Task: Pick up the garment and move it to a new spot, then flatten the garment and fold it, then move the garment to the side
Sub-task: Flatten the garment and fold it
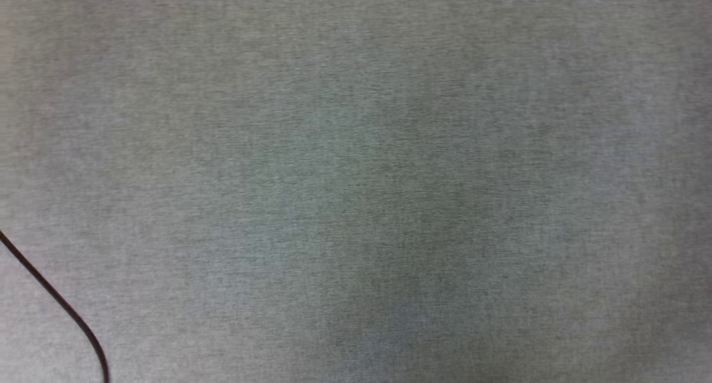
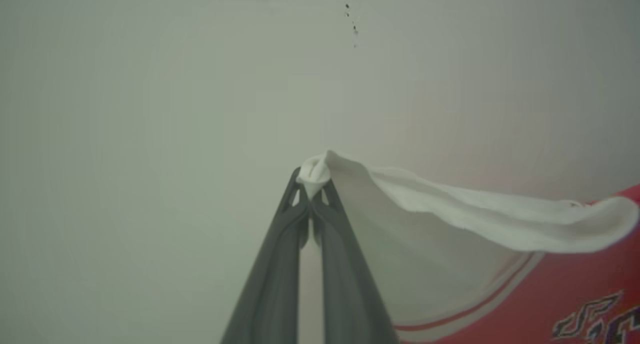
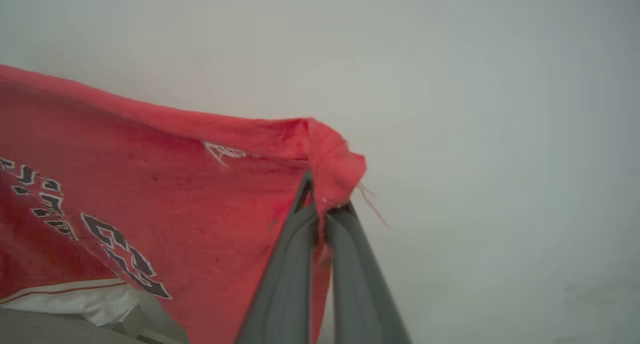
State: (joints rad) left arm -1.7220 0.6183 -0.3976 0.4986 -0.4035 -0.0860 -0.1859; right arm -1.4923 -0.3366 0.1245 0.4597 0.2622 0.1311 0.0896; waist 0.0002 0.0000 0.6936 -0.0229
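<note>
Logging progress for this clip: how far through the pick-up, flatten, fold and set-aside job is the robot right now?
Done: the garment looks picked up. The left gripper is shut on a white sleeve tip and the right gripper on a red corner.
In hand: it hangs spread between the two grippers, apparently being carried.
Left: the cloth is one unfolded sheet with the lettering open, so laying down, flattening, folding and moving aside seem to remain.

Red garment point(image 3: 200, 194) with white sleeve point(image 2: 500, 219), black lettering point(image 3: 125, 254); mottled grey surface point(image 1: 356, 149)
</note>
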